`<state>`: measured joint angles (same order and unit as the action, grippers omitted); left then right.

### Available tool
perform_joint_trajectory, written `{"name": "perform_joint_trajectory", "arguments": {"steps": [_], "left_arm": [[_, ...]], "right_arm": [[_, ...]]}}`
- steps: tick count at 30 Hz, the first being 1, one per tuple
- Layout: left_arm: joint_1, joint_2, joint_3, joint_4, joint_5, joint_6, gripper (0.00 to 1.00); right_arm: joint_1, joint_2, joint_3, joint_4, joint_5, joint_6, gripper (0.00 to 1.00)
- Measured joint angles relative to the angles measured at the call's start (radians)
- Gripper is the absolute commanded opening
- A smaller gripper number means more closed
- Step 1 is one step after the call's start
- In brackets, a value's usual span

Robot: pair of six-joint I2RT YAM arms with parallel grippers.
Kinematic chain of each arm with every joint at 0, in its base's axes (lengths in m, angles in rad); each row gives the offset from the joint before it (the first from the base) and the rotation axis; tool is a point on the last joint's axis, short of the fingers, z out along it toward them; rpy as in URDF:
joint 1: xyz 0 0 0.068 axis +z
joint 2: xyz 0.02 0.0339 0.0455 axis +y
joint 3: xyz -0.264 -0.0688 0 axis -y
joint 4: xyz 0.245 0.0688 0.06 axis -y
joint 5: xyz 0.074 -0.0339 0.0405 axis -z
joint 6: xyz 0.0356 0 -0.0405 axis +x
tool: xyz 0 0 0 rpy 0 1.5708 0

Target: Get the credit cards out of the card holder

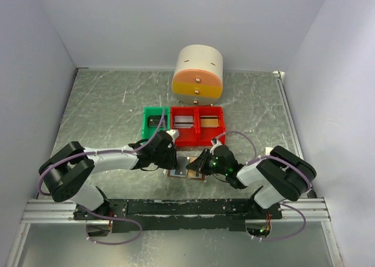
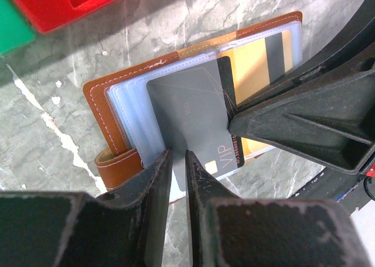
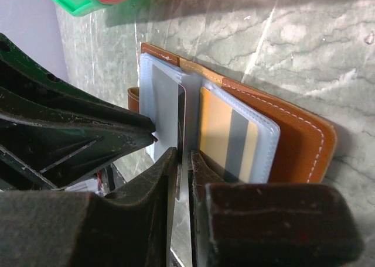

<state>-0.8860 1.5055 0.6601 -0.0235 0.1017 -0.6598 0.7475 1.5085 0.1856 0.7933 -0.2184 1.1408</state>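
While open — card holder (image 2: 96, 94) with grey card (image 2: 187, 109)

A: What's in the middle?
B: A brown card holder (image 3: 304, 144), lying open. A grey card (image 3: 167, 103) pokes out.
A: And at the bottom?
B: The right gripper (image 3: 183, 157) pinches that card's edge.

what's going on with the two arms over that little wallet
Both arms are working on the open brown wallet lying on the table. The left claw is pressed on the face of a grey card that sticks partway out of its clear sleeve. The right claw looks closed on the same card's side edge. An orange card sits in the next sleeve, not yet pulled out.
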Motion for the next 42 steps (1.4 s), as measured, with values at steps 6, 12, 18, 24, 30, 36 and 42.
{"name": "perform_joint_trajectory", "arguments": {"steps": [6,12,18,24,30,36,42], "left_arm": [[0.0,0.0,0.0,-0.004,-0.01,-0.007,0.27],[0.0,0.0,0.0,-0.007,-0.014,-0.011,0.26],[0.0,0.0,0.0,-0.009,-0.016,-0.013,0.26],[0.0,0.0,0.0,-0.009,-0.015,-0.013,0.26],[-0.007,0.009,0.01,-0.019,-0.015,-0.012,0.26],[-0.013,0.018,0.021,-0.03,-0.016,-0.013,0.26],[-0.016,0.018,0.022,-0.031,-0.023,-0.015,0.26]], "right_arm": [[-0.011,-0.001,-0.025,0.035,-0.015,0.008,0.0],[-0.027,-0.01,-0.04,0.059,-0.044,0.008,0.0],[-0.038,-0.063,-0.046,0.02,-0.05,-0.001,0.0],[-0.047,-0.135,-0.046,-0.071,-0.036,-0.022,0.07],[-0.048,-0.124,-0.044,-0.069,-0.036,-0.013,0.22],[-0.049,-0.031,-0.038,0.032,-0.047,0.02,0.19],[-0.05,0.042,-0.049,0.142,-0.059,0.054,0.0]]}}
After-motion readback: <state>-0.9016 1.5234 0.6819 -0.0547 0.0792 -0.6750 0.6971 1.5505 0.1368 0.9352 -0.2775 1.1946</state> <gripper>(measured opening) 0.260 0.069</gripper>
